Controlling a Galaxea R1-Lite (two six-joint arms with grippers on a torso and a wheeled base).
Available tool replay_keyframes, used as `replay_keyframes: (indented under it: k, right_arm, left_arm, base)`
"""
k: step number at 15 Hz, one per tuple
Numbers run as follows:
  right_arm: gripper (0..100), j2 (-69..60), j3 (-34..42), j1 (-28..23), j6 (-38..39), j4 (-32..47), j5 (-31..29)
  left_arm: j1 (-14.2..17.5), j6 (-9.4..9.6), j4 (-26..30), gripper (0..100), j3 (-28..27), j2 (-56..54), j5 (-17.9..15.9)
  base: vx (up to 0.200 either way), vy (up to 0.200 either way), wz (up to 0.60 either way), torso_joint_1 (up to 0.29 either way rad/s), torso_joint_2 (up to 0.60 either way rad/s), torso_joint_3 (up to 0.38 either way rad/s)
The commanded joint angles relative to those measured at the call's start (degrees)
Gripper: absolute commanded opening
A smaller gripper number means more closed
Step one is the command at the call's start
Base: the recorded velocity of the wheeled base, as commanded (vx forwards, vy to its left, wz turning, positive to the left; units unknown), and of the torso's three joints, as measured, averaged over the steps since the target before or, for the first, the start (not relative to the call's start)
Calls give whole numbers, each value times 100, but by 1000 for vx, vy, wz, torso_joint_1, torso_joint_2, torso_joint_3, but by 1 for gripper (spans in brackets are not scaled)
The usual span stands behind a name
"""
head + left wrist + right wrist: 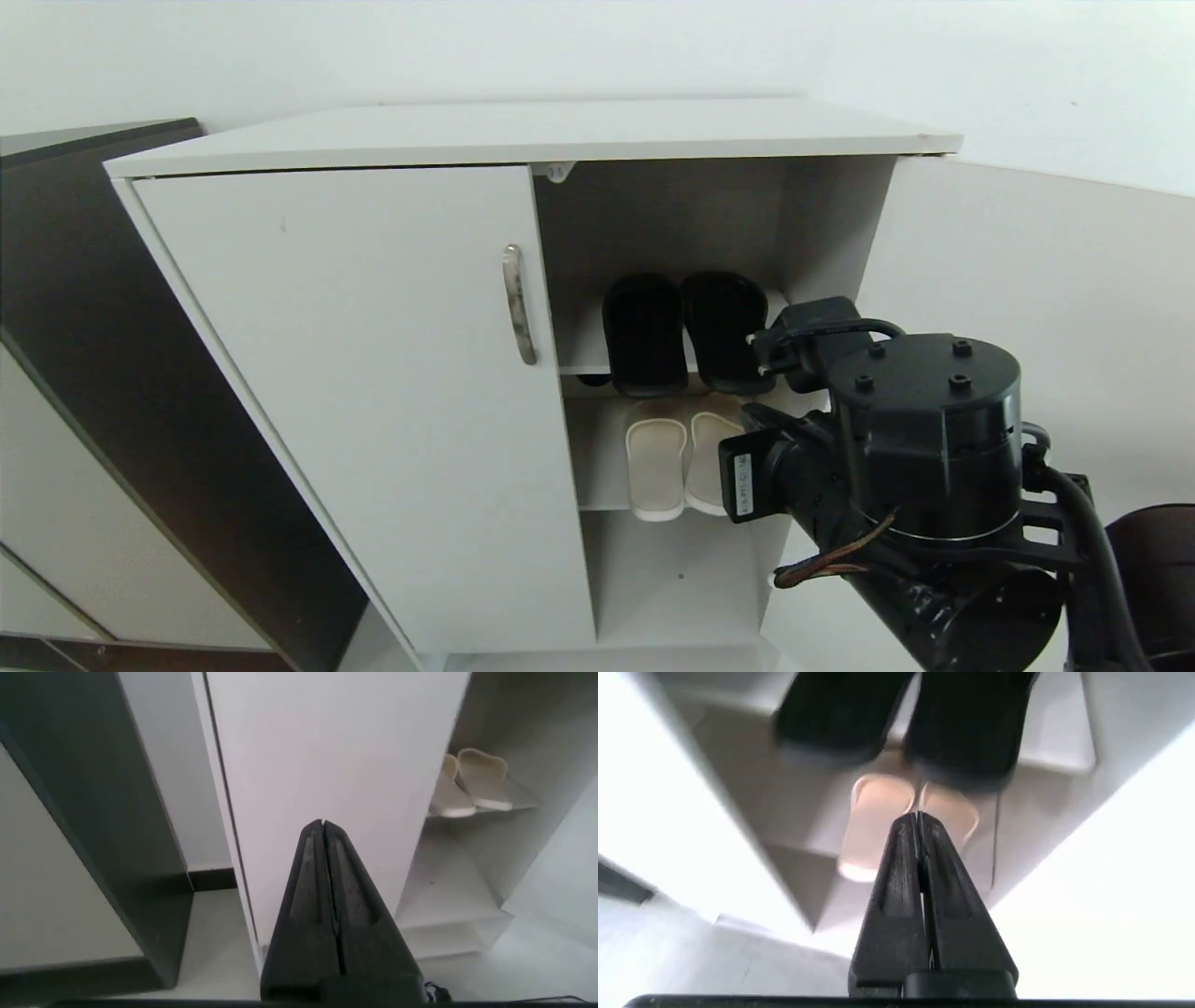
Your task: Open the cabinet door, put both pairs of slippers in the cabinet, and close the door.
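Plain white wall behind, pale floor underneath. Right gripper (pixel 920 819) pinched fully together, holding nothing, parked in front of the cabinet's (pixel 523 131) open right half. Just past the tips: white slippers (pixel 868 812) side by side on the middle shelf, black slippers (pixel 971 719) on the shelf above. Left gripper (pixel 322 826) pressed together too, empty, facing the closed left door (pixel 327 747). From the head camera: metal handle (pixel 519 303) on that door, dark panel (pixel 93 308) beside the cabinet.
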Motion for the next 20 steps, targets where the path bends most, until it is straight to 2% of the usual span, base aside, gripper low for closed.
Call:
replay_keyframes:
  k: [1, 10, 20]
  right_arm:
    - [0, 31, 14, 2, -3, -1, -3]
    - [0, 31, 93, -7, -3, -1, -3]
    - [0, 22, 296, -25, -20, -343, 322]
  left_arm:
    - [-1, -1, -5, 0, 0, -1, -1]
    - [-1, -1, -5, 0, 0, -1, -1]
    - [-1, -1, -5, 0, 0, -1, -1]
  base:
    - [-200, 0, 0, 7, 2, -2]
    - [-200, 0, 0, 1, 2, 4]
    - [0, 0, 0, 0, 0, 0]
